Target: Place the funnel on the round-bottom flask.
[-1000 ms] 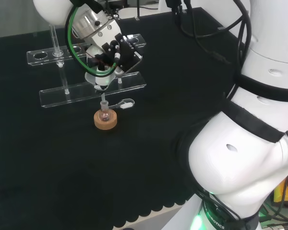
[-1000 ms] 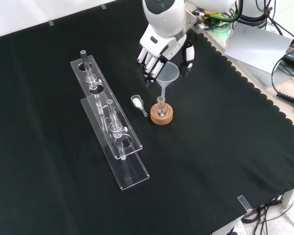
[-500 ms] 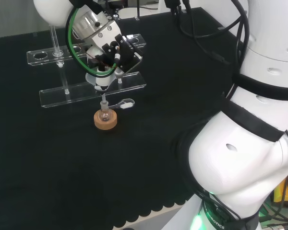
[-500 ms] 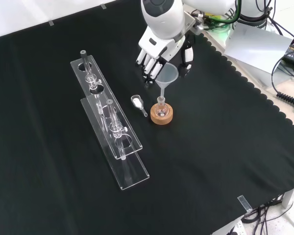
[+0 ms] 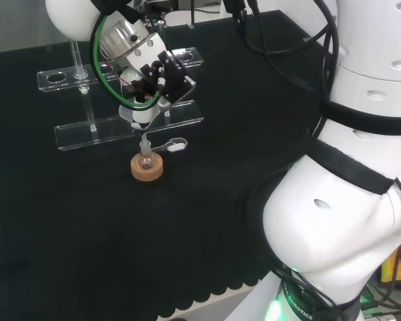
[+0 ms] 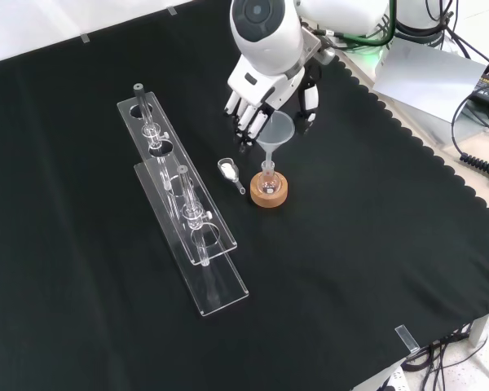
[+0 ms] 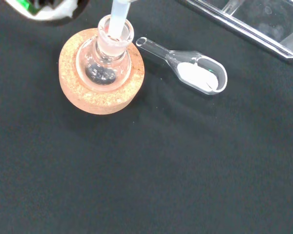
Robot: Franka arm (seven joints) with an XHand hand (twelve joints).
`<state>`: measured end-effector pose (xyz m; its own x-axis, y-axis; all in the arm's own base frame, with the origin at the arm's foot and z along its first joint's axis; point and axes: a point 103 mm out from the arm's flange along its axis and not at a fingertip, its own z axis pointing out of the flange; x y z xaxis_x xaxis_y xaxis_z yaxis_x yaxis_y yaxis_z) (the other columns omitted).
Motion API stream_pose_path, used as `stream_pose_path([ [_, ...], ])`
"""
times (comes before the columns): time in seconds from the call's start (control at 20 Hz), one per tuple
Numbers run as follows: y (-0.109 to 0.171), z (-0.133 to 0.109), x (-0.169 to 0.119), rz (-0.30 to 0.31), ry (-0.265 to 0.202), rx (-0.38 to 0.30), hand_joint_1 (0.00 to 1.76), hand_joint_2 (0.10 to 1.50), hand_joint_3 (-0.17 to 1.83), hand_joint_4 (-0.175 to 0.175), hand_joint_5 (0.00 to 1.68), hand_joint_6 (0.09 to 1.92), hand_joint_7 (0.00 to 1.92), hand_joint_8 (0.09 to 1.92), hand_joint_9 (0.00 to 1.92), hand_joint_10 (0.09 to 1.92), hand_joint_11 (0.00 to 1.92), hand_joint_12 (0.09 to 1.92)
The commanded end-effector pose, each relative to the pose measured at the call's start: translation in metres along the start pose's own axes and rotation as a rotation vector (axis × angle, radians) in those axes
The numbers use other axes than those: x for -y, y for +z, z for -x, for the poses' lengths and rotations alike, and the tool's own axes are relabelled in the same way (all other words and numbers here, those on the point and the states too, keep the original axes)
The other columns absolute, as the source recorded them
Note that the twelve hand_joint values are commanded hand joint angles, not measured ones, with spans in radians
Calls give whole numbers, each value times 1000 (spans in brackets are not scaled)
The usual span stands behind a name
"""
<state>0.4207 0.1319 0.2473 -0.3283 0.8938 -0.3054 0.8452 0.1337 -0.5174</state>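
Since a second ago my hand (image 6: 265, 91) has eased slightly toward the front view's left, and the funnel (image 6: 275, 129) went with it; flask, scoop and rack stayed put. I see the fingers (image 6: 246, 110) curled about the funnel's cone with the thumb on the other side, so it holds the funnel. The funnel's stem (image 7: 118, 16) reaches down into the neck of the round-bottom flask (image 7: 104, 63), which sits upright in its cork ring (image 7: 101, 78) on the black cloth (image 6: 350, 244).

Just beside the ring, apart from it, lies a small clear scoop (image 7: 191, 68). One clear two-level rack stands left of it in the front view, with two upright tubes (image 6: 180, 181); it does not block the flask.

From the head view the hand covers most of the cone, and I cannot tell whether the cone rests on the neck's rim. The scoop carries a little white powder (image 7: 195, 75). A dark smudge shows at the flask's bottom; I cannot say what it is.
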Motion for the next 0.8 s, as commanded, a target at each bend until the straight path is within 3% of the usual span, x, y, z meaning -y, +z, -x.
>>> stream_pose_path([
  [0.05,1,1,-1,2,0,2,894,702,751,-7,524,392,446,644,883,503,517,1293],
  [0.55,21,21,-11,-7,-27,3,894,703,752,-7,520,414,445,646,881,505,519,1292],
  [0.8,19,15,-10,-5,-25,12,894,702,753,-7,516,424,444,646,879,505,519,1291],
])
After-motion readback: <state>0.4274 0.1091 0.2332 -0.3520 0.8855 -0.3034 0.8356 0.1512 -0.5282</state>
